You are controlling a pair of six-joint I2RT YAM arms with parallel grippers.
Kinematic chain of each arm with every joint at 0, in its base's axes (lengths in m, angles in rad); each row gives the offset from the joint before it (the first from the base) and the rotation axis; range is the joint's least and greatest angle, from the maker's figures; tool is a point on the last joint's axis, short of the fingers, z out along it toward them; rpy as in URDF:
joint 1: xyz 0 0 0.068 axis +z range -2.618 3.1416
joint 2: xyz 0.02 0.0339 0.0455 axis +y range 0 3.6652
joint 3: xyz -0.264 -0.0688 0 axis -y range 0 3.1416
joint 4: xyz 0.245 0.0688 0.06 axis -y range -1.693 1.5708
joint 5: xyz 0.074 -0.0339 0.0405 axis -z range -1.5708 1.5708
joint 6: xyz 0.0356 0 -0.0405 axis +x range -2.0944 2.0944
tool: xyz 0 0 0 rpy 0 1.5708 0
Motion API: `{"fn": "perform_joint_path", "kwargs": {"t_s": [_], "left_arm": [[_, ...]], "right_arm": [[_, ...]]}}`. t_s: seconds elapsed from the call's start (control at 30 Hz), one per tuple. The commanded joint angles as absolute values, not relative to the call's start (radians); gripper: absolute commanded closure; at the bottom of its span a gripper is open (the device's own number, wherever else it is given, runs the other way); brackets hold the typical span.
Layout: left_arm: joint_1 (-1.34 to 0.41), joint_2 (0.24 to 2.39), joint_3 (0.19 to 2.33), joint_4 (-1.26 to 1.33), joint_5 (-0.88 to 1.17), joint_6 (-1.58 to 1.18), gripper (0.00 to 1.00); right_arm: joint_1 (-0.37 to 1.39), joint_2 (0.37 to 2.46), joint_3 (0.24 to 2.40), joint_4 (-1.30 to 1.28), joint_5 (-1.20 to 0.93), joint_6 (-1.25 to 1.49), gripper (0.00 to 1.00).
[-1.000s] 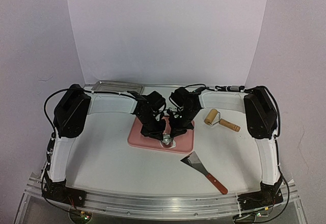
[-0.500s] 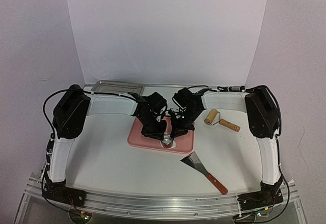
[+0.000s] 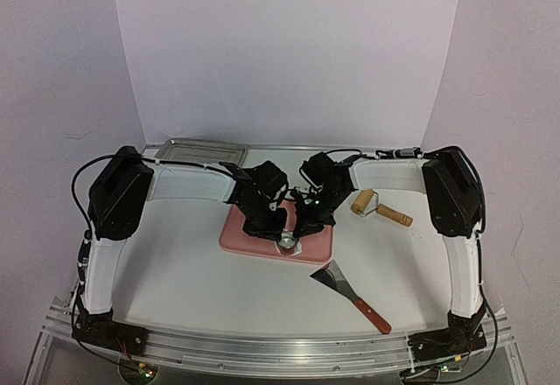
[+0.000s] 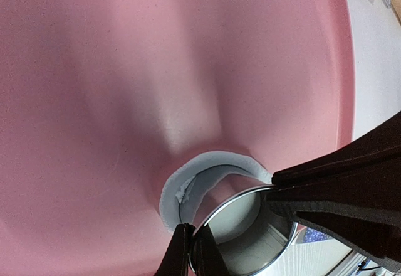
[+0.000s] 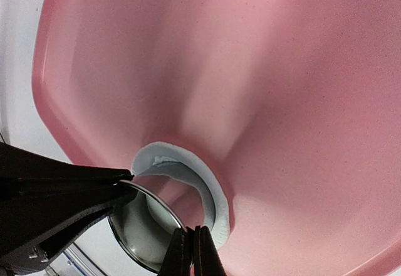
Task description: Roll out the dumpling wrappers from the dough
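Pink cutting board [image 3: 317, 247] lies at the centre of the top view, with both arms meeting over its lower edge. The left gripper [image 4: 193, 237] is closed, its fingers pinching the rim of the metal ring cutter [image 4: 219, 208] at the bottom of the left wrist view. The right gripper [image 5: 192, 233] is closed on another part of the same rim, bottom centre of the right wrist view. A curved white scrap strip [image 5: 210, 196] hugs the ring's outer wall on the board. The dumpling wrapper [image 5: 145, 221] appears as a pale patch inside the ring, its outline hidden. Right of the board lies a wooden roller [image 3: 378, 207], at lower right a scraper [image 3: 354, 293], and at upper left a metal tray [image 3: 201, 150].
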State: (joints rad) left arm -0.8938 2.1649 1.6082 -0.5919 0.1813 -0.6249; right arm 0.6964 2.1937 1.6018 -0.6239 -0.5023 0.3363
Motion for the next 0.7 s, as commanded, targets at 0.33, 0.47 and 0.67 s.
{"fn": "perform_joint_path", "kwargs": {"t_s": [0.33, 0.47, 0.67], "left_arm": [[-0.945, 2.280, 1.460, -0.531, 0.238, -0.613, 1.00], [-0.944, 2.291, 1.447, -0.522, 0.244, -0.631, 1.00], [-0.945, 2.303, 1.414, -0.499, 0.248, -0.640, 1.00]], "right_arm": [[0.705, 2.423, 1.502, -0.680, -0.355, 0.339, 1.00], [0.704, 2.439, 1.507, -0.679, -0.350, 0.341, 1.00], [0.704, 2.463, 1.514, -0.679, -0.341, 0.340, 1.00]]}}
